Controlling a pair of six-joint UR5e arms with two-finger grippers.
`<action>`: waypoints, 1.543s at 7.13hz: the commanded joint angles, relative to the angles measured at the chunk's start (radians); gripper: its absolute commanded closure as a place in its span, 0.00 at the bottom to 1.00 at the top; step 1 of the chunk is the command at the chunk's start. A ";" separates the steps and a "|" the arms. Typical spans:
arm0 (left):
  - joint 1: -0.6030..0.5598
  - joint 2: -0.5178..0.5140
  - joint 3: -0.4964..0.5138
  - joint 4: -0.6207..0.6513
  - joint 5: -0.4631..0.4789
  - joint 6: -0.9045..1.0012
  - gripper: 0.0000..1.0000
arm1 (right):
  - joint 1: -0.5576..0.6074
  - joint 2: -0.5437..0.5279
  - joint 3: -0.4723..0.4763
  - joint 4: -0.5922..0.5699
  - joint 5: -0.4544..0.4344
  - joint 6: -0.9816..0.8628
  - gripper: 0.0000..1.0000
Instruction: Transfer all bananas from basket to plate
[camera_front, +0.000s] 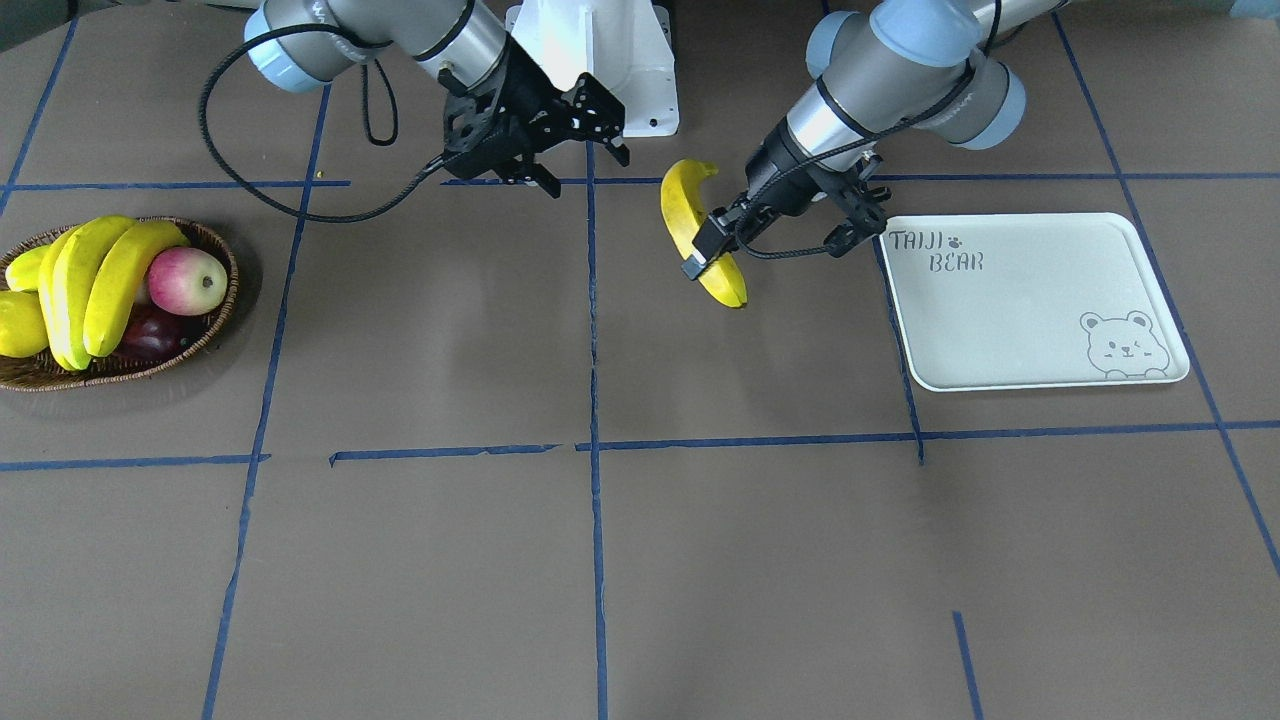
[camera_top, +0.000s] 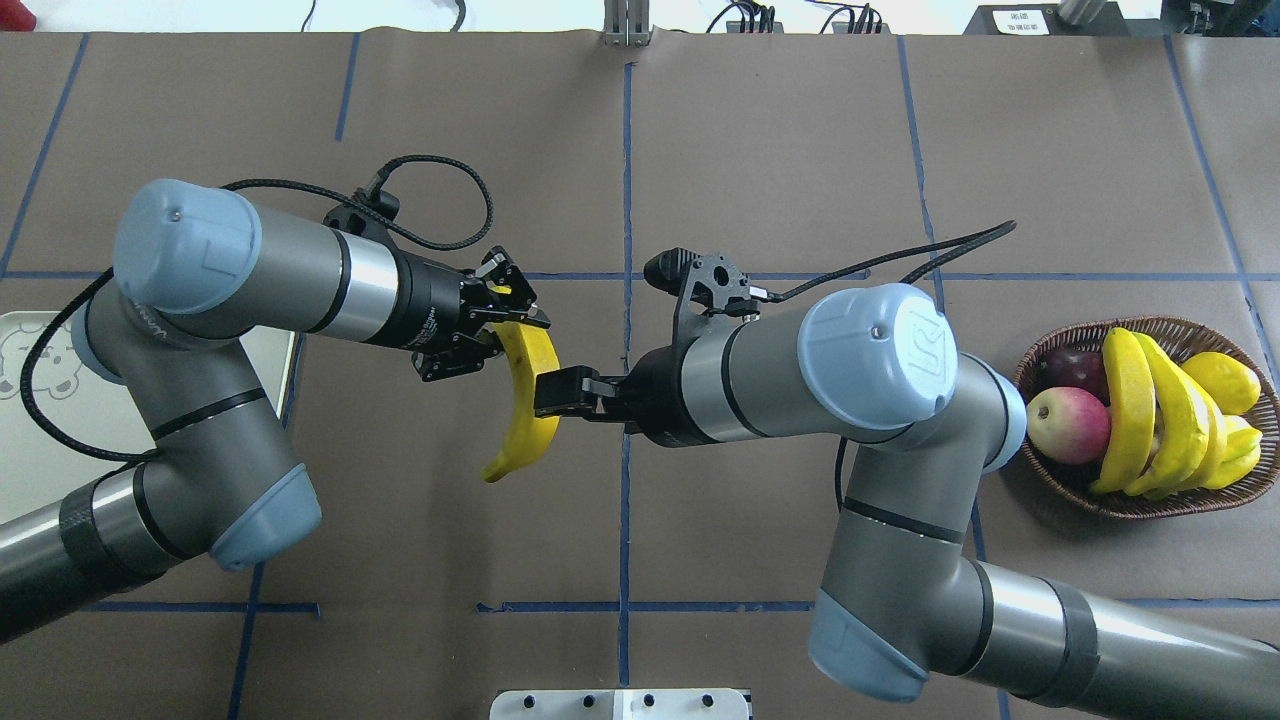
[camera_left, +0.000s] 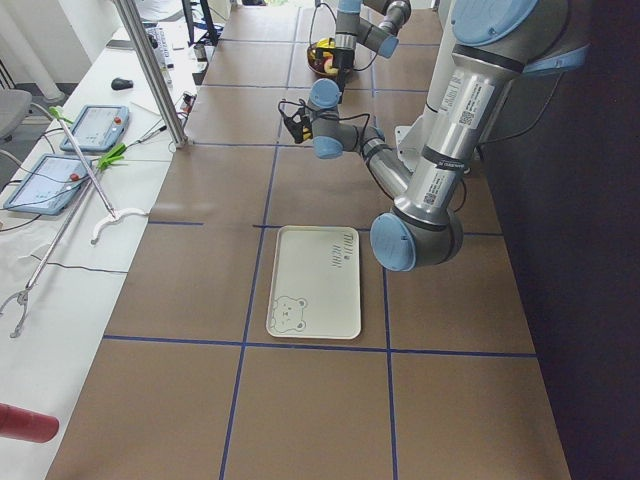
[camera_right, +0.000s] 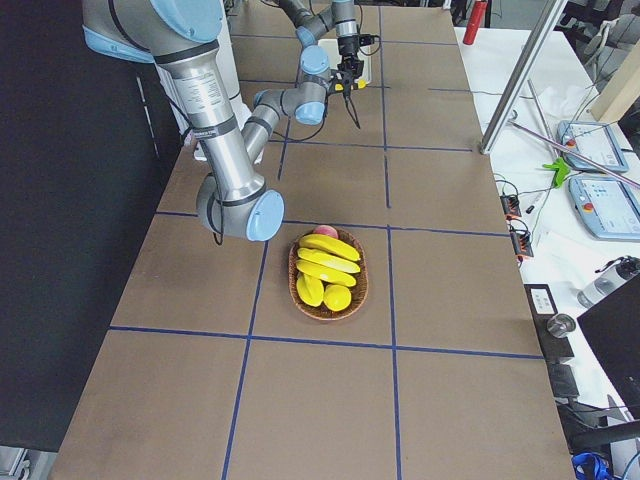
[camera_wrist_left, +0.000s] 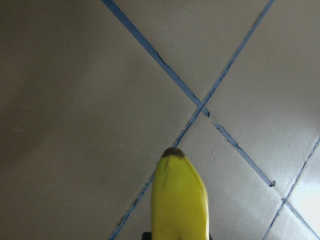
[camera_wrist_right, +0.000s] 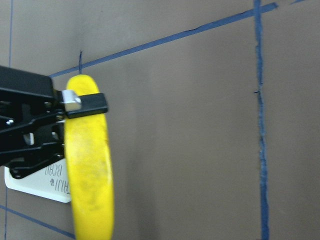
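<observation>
My left gripper (camera_front: 705, 255) is shut on a bright-yellow banana (camera_front: 690, 225) and holds it above the table's middle, to the left of the plate (camera_front: 1030, 300) in the front-facing view. The overhead view shows this gripper (camera_top: 505, 325) and the banana (camera_top: 530, 400). The banana also shows in the left wrist view (camera_wrist_left: 180, 200) and the right wrist view (camera_wrist_right: 90, 160). My right gripper (camera_front: 585, 160) is open, empty and a little apart from the banana. Three bananas (camera_front: 90, 280) lie in the wicker basket (camera_front: 215, 240). The off-white plate holds nothing.
The basket also holds a pink-red apple (camera_front: 188, 280), a dark fruit (camera_front: 150, 335) and yellow-green fruits (camera_front: 20, 320). The white robot base (camera_front: 600, 60) stands behind the grippers. Blue tape lines cross the brown table. In the overhead view my left arm covers part of the plate (camera_top: 30, 440).
</observation>
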 joint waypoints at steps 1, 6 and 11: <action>-0.073 0.125 0.001 0.002 -0.002 0.007 1.00 | 0.102 -0.072 0.019 -0.119 0.092 -0.018 0.01; -0.163 0.408 0.011 0.003 -0.016 0.365 1.00 | 0.220 -0.239 0.240 -0.665 0.120 -0.501 0.01; -0.416 0.434 0.273 -0.008 -0.114 0.579 1.00 | 0.487 -0.508 0.246 -0.663 0.207 -1.064 0.01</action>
